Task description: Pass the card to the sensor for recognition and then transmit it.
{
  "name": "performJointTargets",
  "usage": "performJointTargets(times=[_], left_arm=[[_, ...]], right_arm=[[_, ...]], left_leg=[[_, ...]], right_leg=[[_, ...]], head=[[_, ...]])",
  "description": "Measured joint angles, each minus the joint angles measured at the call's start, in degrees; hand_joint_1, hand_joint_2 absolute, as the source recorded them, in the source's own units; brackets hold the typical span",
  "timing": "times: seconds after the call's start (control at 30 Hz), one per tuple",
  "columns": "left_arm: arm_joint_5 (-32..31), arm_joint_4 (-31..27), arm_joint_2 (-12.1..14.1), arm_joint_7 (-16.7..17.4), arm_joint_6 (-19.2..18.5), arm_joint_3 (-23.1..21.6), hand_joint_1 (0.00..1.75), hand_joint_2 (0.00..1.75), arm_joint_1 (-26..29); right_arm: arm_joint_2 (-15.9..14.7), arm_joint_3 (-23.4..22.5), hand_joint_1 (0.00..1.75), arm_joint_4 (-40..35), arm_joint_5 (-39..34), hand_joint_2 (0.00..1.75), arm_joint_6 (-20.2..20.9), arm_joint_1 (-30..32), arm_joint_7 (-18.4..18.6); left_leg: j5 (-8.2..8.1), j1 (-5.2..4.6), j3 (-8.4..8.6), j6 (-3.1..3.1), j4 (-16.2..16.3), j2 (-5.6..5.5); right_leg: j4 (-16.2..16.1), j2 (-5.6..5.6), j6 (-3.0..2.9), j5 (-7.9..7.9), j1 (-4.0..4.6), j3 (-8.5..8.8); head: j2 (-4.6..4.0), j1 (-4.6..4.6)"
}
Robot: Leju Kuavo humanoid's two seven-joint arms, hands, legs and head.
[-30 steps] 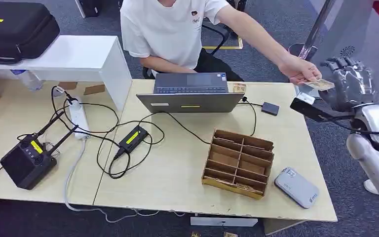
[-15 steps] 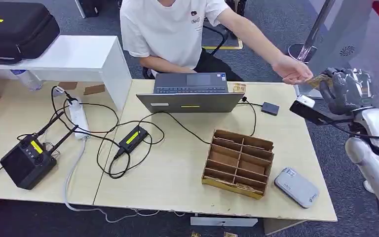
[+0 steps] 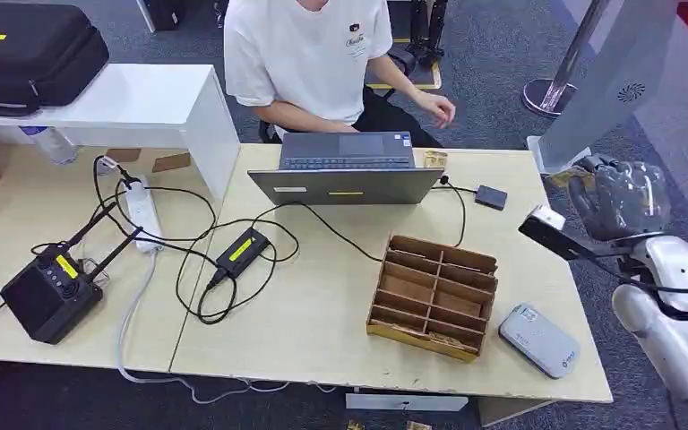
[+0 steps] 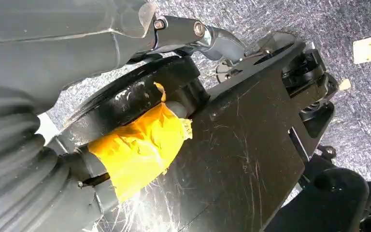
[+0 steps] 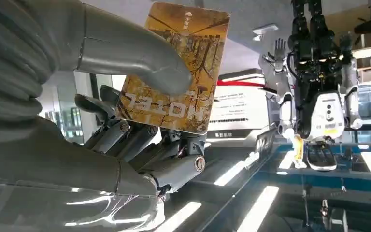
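While its thumb presses the card (image 5: 174, 67) flat against the darker fingers (image 5: 125, 137) behind it, the right hand (image 3: 616, 193) grips that card off the far right corner of the bench (image 3: 322, 313), raised beside the base of a grey tilted panel (image 3: 605, 85). In the right wrist view the card shows a yellow-brown printed face with pale lettering. In the head view only a sliver of it peeks out at the hand's left side.

The left hand's state I cannot tell: the left wrist view shows a grey ribbed cover, dark parts and yellow tape over grey carpet.

On the bench near the right arm lie a grey sensor (image 3: 538, 339) at the front right edge and a brown divided cardboard tray (image 3: 433, 296) just beside it. Farther back stands an open laptop (image 3: 348, 168), behind which a person (image 3: 309, 54) in a white shirt sits, one hand (image 3: 436, 109) held apart from the robot's.
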Motion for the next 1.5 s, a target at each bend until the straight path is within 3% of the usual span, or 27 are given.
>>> performJointTargets(times=[0.33,0.63,1.07,1.5], left_arm=[[1.1,0.0,0.0,0.0,0.2,0.0,0.00,1.75,0.0],[1.6,0.0,0.0,0.2,0.2,0.0,0.00,1.75,0.0],[2.3,0.0,-0.9,0.4,2.8,0.0,0.00,1.75,0.1],[2.4,0.0,-0.9,0.4,2.8,0.0,0.00,1.75,0.1]], right_arm=[[0.1,-8.2,1.75,-8.0,1.8,1.75,-3.0,14.8,-3.0],[1.3,-13.2,1.75,-12.1,3.8,1.75,-3.1,22.7,-4.6],[4.2,-15.0,1.75,-12.2,5.5,1.75,-4.5,28.8,-5.1],[5.5,-15.1,1.75,-11.8,5.5,1.75,-4.7,30.2,-5.1]], left_leg=[[-0.01,0.00,-0.04,0.00,0.0,-0.09],[-0.01,0.00,-0.02,0.00,0.0,-0.08],[-0.01,-0.01,-0.02,0.00,0.0,-0.08],[-0.01,-0.01,0.00,0.00,0.0,-0.07]], right_leg=[[0.0,-0.13,0.00,-0.01,0.00,0.02],[0.0,-0.12,0.01,-0.02,0.00,0.02],[0.0,-0.11,0.01,-0.02,-0.01,0.01],[0.0,-0.09,0.01,-0.02,-0.01,0.01]], head=[[0.00,0.02],[0.00,0.02],[0.00,0.02],[0.00,0.02]])
